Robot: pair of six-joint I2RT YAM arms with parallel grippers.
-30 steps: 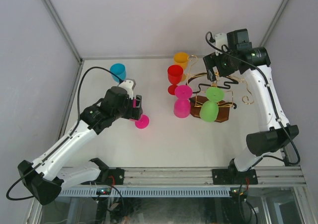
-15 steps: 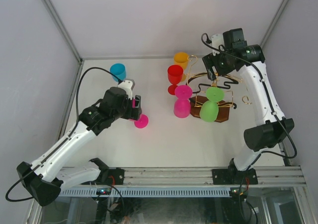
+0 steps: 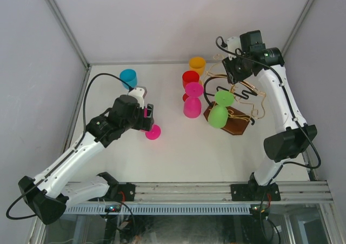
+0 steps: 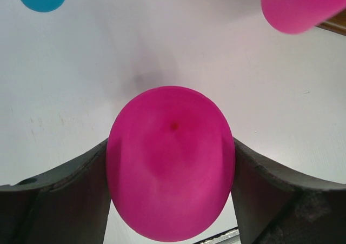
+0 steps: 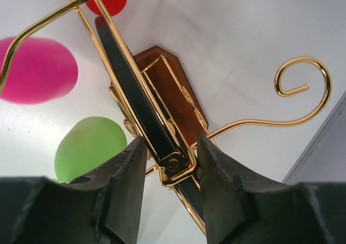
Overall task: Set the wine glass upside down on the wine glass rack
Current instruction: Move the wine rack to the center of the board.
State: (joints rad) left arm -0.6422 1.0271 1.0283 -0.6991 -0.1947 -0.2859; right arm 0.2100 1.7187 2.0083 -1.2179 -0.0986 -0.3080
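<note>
My left gripper (image 3: 147,120) is shut on a magenta wine glass (image 3: 153,132), held above the table left of centre. In the left wrist view its bowl (image 4: 170,163) fills the space between both fingers (image 4: 81,179). The wine glass rack (image 3: 238,95), gold wire on a dark brown base (image 3: 236,125), stands at the right and looks tilted. A green glass (image 3: 218,116) and a pink glass (image 3: 192,106) hang upside down from it. My right gripper (image 3: 230,72) is shut on the rack's top. There its fingers (image 5: 216,163) pinch the black central loop and gold frame (image 5: 178,163).
A red glass (image 3: 190,79) and an orange glass (image 3: 197,65) stand behind the rack's left arms. A blue glass (image 3: 128,77) stands at the back left, near my left arm. White walls with metal posts close in the table at the back and sides.
My right gripper has closed on the rack's top. The rack has shifted left and toward the back, carrying the green and pink glasses. The left arm holds still.
</note>
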